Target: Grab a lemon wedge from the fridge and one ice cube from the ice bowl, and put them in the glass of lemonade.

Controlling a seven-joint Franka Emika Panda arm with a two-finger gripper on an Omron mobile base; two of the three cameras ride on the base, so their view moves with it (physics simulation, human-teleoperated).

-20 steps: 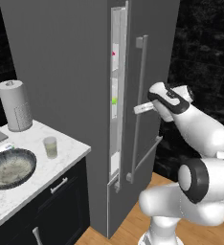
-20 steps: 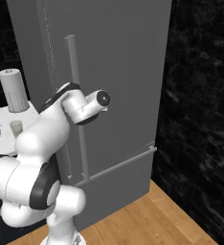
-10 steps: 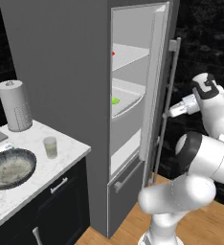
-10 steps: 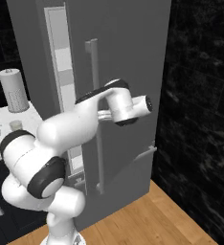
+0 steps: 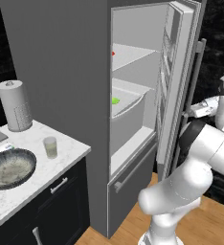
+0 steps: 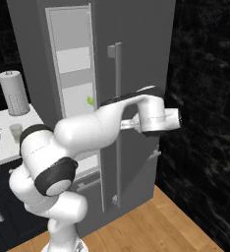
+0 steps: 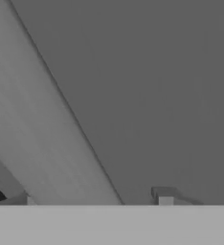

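The fridge (image 5: 61,62) stands with its upper door (image 5: 173,81) swung wide open to the right. On a white inner shelf lies the tiny yellow-green lemon wedge (image 5: 115,100), which also shows through the gap in the right base view (image 6: 90,100). My gripper (image 5: 189,111) is at the door's long bar handle (image 6: 118,113), far from the wedge. In the hand view its tips stand wide apart with the bar (image 7: 32,124) running between them, so the gripper (image 7: 79,196) is open. The glass of lemonade (image 5: 50,147) and the ice bowl (image 5: 8,167) sit on the counter at left.
A white paper-towel roll (image 5: 16,105) stands at the back of the marble counter (image 5: 66,153). A flat red disc (image 5: 113,53) lies on the fridge's upper shelf. Dark base cabinets are under the counter, a black wall (image 6: 205,98) is at right, and a wooden floor lies below.
The fridge door has swung from barely ajar to wide open, with my hand on its handle moving right. The jaws have spread apart around the bar.
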